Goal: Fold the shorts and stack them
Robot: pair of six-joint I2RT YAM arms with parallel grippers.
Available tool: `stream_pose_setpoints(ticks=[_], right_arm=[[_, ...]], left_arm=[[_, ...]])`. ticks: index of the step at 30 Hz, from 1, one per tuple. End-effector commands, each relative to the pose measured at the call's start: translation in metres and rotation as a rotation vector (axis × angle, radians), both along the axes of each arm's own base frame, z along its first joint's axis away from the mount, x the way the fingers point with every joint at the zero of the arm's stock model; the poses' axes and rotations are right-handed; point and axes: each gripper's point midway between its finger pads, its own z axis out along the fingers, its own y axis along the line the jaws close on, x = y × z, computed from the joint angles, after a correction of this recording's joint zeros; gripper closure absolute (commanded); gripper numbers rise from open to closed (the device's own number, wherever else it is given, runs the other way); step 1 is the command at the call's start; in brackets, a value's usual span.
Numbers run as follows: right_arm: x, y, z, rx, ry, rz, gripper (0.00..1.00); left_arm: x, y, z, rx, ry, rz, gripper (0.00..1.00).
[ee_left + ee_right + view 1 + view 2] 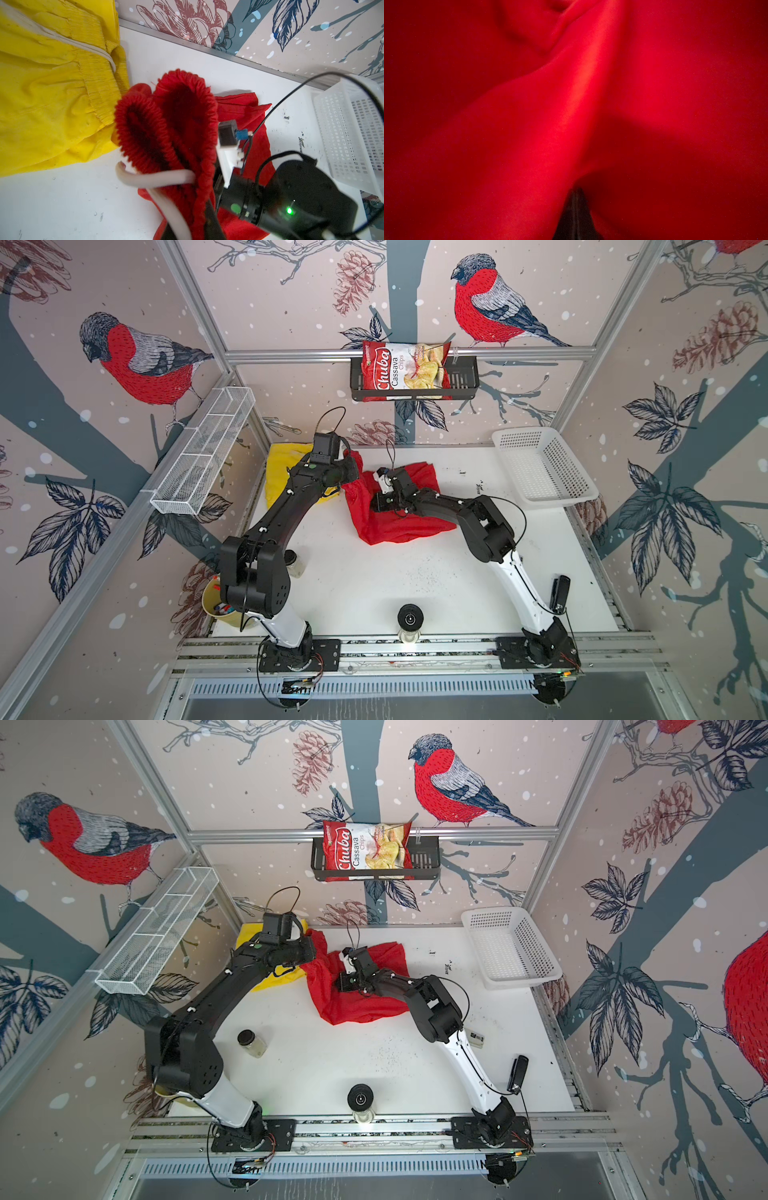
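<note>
Left gripper (pixel 193 230): jaws nearly together, pinching the gathered waistband of the red shorts (pixel 399 526). White drawstring (pixel 155 178) loops out beside the grip.

Right gripper (pixel 576 209): jaws closed on a ridge of the same red cloth. Its wrist view is all red, so the part held is probably a leg panel, not certain.

Red shorts lie crumpled on the table (pixel 374 580) toward the far edge, about mid-width. Long axis runs from the raised waistband at far left toward the near right.

Yellow shorts (pixel 282 472) lie in the far left corner, just beside that waistband, nearer the left arm.

Judgement: spreading the red pair needs the two grips drawn apart along that axis.

Legible writing: "Chuba Cassava Chips" on the chip bag (pixel 399 369) in the wall rack (pixel 415 396). No logo readable on either pair.
</note>
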Motion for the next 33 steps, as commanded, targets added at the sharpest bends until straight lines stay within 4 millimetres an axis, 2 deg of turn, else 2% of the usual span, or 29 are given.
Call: stream_pose_setpoints(ticks=[1,5,8,11,16,18,20,22,24,26,30,33], right_arm=[[0.032,-0.021,0.042,0.062,-0.057,-0.064,1.0],[0.058,-0.046,0.045,0.064,-0.055,-0.147,1.0],[0.058,-0.041,0.043,0.095,-0.035,-0.15,1.0],[0.043,-0.015,0.035,0.114,-0.023,-0.11,1.0],[0.007,0.047,0.006,0.121,0.034,0.0,1.0],[-0.004,0.065,-0.008,0.115,0.058,0.029,1.0],[-0.009,0.072,-0.019,0.116,0.076,0.038,1.0],[-0.003,0.067,-0.021,0.128,0.089,0.027,1.0],[0.009,0.055,-0.013,0.144,0.083,0.006,1.0],[0.025,0.036,0.005,0.167,0.059,-0.02,1.0],[0.06,-0.016,0.047,0.184,-0.034,-0.11,0.98],[0.082,-0.047,0.053,0.156,-0.061,-0.165,0.97]], left_arm=[[-0.009,0.0,0.0,0.021,0.018,-0.021,1.0],[-0.016,0.001,-0.004,0.024,0.034,-0.023,1.0],[-0.018,0.003,-0.008,0.03,0.046,-0.018,1.0],[-0.016,0.003,-0.008,0.033,0.048,-0.015,1.0],[-0.012,0.002,-0.002,0.035,0.043,-0.018,1.0],[-0.01,0.0,-0.001,0.033,0.046,-0.025,1.0],[-0.009,-0.001,-0.001,0.032,0.05,-0.03,1.0],[-0.009,-0.001,0.0,0.038,0.052,-0.032,1.0],[-0.01,0.001,0.0,0.045,0.055,-0.033,1.0],[-0.012,0.003,-0.001,0.061,0.06,-0.029,1.0],[-0.014,0.009,-0.004,0.096,0.074,-0.02,1.0],[-0.013,0.009,-0.008,0.101,0.087,-0.022,1.0]])
